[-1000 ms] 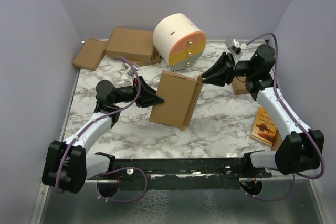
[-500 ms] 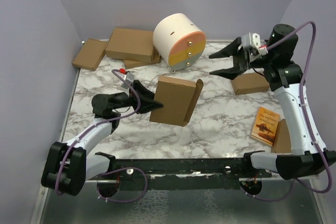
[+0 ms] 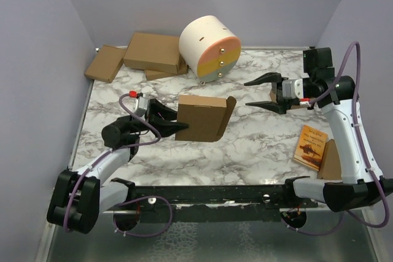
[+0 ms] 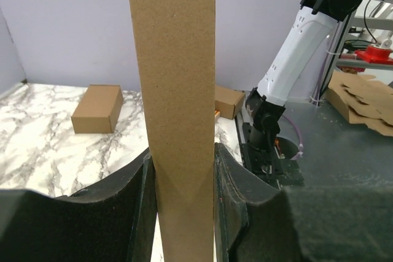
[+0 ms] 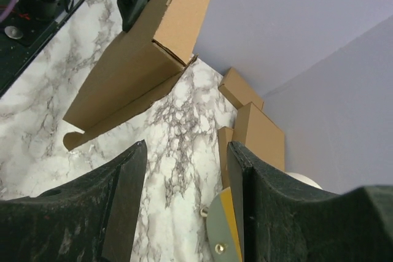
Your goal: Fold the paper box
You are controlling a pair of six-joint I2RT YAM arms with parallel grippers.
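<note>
1. Since a second ago, the right fingers [image 3: 261, 80] have come away from the paper box [image 3: 202, 118] and drawn back to the right. They now stand well apart from it.
2. Over the same second, the paper box has tipped from a steep lean to stand nearly upright, and it has stayed in about the same place.
3. The left fingers [image 3: 174, 126] clamp the box's left edge. The left wrist view shows the thin cardboard side pinched between both pads.
4. The right fingers are spread wide with nothing between them, pointing left toward the box.
5. The box is folded into a thin rectangle over the middle of the marbled bench [image 3: 245, 145]. A flap along its right edge is turned up.
6. Behind it stands a cream round drawer unit [image 3: 209, 40] with yellow and orange fronts.
7. Brown cartons [image 3: 153, 52] lie at the back left.
8. An orange booklet [image 3: 310, 146] rests on the bench near the right arm.
</note>
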